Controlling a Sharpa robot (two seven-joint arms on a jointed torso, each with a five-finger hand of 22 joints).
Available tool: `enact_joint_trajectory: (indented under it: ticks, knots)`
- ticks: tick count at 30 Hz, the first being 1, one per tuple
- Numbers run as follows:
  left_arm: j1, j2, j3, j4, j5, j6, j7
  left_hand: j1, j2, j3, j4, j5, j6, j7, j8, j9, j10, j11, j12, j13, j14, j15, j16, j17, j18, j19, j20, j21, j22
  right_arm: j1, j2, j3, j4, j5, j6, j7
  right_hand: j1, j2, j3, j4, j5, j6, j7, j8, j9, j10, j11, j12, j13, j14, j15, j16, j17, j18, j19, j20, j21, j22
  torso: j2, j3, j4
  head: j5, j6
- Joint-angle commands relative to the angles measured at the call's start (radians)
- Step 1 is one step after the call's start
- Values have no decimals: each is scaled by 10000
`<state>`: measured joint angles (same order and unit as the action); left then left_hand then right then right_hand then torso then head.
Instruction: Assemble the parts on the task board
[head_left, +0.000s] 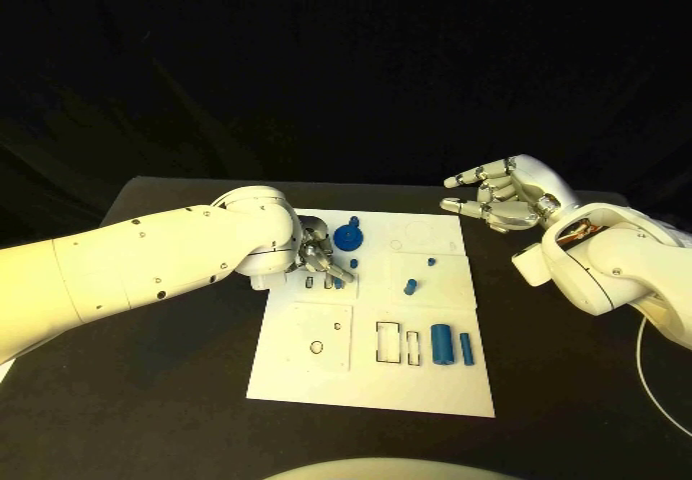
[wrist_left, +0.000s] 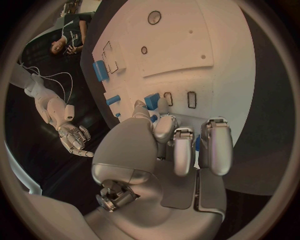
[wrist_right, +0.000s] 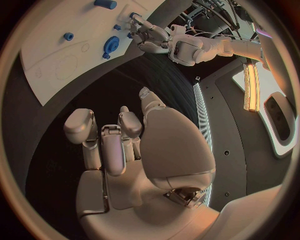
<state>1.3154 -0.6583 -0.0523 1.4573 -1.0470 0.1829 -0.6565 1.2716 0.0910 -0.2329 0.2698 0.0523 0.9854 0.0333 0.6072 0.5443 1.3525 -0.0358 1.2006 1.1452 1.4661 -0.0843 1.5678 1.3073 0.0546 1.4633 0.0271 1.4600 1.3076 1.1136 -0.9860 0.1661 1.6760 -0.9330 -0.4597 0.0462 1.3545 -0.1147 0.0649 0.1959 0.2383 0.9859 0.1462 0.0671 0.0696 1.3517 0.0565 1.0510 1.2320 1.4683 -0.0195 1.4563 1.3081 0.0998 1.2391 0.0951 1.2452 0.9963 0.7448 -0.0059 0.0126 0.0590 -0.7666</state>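
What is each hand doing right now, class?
Left hand: over the board, fingers at a small blue part; a grip cannot be told.
Right hand: holds nothing, fingers loosely curled, off the board.

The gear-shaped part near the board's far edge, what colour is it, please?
Blue gear-shaped part; the head view shows it best.

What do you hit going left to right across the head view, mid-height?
Left arm → left robot hand → blue gear → small blue peg → board edge → right robot hand

A black table lies beneath everything, against a dark backdrop
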Motion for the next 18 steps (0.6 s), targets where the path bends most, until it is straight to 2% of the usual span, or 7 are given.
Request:
enact_joint_trajectory:
  ticks: [1,6,10,13,15,17,18]
  knots:
    - [15,32,-1,-10,-36,298,-6,225,35,126,-36,-3,-71,-6,55,64,56,10,36,-1,1047,-59,30,2635,-169,291,-56,68,1071,-18,15,3,-1,-22,198,-3,19,64,-61,-15,35,20,-33,14,12,-41,-19,-29,-9,554,16,-40,611,171,-14,-35,-37,-1,-3,0,2,3,-24]
    - [15,39,-4,-13,-32,392,-6,387,53,206,-103,-2,-97,-12,72,125,56,5,33,3,1047,-61,30,2635,-171,291,-56,74,1086,-25,24,3,1,-22,228,0,22,67,-60,-16,40,20,-34,14,12,-41,-19,-30,-10,554,15,-42,610,172,-14,-35,-39,-4,-1,1,-4,6,-52]
    - [15,34,-4,3,48,263,12,1448,543,996,-587,6,-294,-107,-18,190,-10,-87,-56,-53,1047,-136,30,2635,-154,256,-106,41,1050,-34,34,2,-12,-22,255,4,52,93,-56,-25,75,23,-35,13,12,-42,-22,-35,-22,554,12,-53,599,172,-10,-39,-50,-14,-4,-1,2,-10,-73]
    - [14,-11,1,53,186,35,49,2447,678,1946,-1079,614,-579,-83,-237,153,-169,-93,-246,-167,1047,-174,30,2635,-141,215,-168,-2,1000,-45,41,2,-21,-22,284,3,67,103,-54,-31,94,25,-36,13,12,-41,-23,-35,-26,556,11,-52,603,173,-10,-40,-57,-21,-5,0,-2,-5,-73]
    - [13,-59,11,95,336,-122,74,2572,430,2560,-1074,790,-624,-5,-312,170,-212,-26,-344,-231,1047,-121,30,2635,-142,200,-139,-15,994,-55,44,1,-30,-22,308,-1,81,112,-55,-36,121,25,-36,12,12,-44,-24,-43,-36,557,9,-56,601,173,-5,-42,-61,-22,1,0,1,-10,-71]
    - [13,-119,21,144,465,-263,100,2310,-419,4251,-710,793,-573,35,-374,285,-158,28,-409,-269,1047,-39,30,2635,-134,191,-87,-17,1020,-67,47,1,-38,-21,332,-4,82,112,-55,-36,122,25,-36,12,12,-44,-24,-42,-36,557,9,-56,601,173,-5,-42,-61,-22,-4,-2,9,-23,-71]
    - [12,-157,26,173,531,-324,111,1847,-1107,5603,-387,733,-539,173,-355,419,-133,55,-428,-276,1047,1,30,2635,-117,194,-122,-17,1044,-74,49,1,-40,-20,343,-5,91,117,-55,-40,139,26,-37,11,11,-39,-24,-33,-33,559,8,-54,606,172,-1,-43,-63,-23,-7,-2,12,-20,-76]
